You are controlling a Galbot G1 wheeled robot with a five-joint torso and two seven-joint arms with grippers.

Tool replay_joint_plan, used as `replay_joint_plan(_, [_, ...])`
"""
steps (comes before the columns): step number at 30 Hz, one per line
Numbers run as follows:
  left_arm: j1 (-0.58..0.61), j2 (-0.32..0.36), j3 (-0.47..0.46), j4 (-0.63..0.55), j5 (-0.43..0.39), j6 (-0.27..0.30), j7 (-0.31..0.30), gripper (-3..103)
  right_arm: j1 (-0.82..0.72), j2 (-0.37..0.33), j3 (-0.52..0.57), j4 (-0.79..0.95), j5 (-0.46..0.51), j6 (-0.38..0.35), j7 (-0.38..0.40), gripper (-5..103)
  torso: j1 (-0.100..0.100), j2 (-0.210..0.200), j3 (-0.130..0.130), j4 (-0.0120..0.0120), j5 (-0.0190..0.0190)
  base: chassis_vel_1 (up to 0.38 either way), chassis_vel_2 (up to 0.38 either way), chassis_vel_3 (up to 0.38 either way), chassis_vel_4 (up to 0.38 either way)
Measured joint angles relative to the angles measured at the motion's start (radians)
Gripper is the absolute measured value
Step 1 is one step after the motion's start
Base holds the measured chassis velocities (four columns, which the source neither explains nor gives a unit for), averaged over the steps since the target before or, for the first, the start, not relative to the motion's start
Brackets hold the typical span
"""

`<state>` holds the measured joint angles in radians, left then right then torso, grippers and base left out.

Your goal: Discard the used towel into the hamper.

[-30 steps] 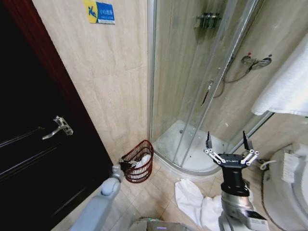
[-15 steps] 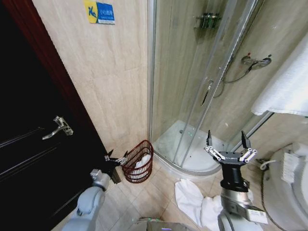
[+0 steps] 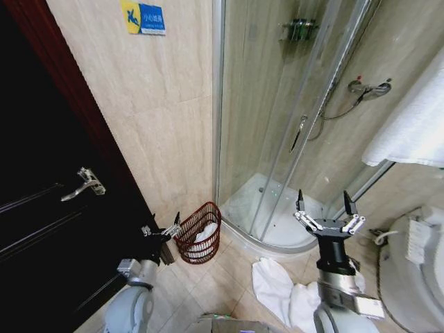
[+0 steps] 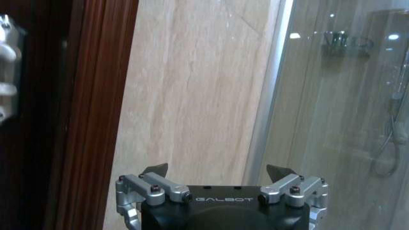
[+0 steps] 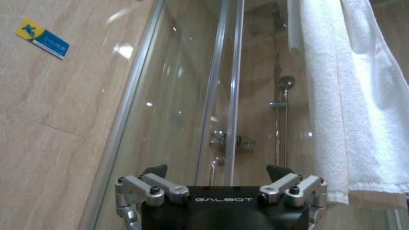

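Left gripper [image 3: 164,225] raised beside the hamper [image 3: 199,233], fingers spread wide and empty; the hamper sits by the wall with white cloth inside; right gripper [image 3: 324,211] upright, jaws wide, above a floor towel [image 3: 277,288]

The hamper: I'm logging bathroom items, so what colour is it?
Dark reddish-brown open wicker, clearest in the head view: the hamper by the shower corner.
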<state>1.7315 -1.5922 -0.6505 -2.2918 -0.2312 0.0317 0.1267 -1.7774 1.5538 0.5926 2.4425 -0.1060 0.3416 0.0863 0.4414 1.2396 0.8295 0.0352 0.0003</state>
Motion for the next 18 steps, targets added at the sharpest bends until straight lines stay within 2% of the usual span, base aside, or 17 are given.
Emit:
replay_joint_plan(10, [0.035,-0.018,0.009,-0.013,0.015,-0.033,0.000,100,0.013,-0.001,-0.006,-0.006,0.018,-0.013,0.006,100,0.000,0.000,0.000,0.0000,-0.0001,0.000,0.000,0.000,0.000])
replay_joint_plan(18, [0.034,-0.018,0.010,-0.007,0.015,-0.035,0.000,100,0.013,-0.003,-0.006,-0.005,0.037,-0.001,-0.003,100,0.000,0.000,0.000,0.0000,-0.0002,0.000,0.000,0.000,0.000])
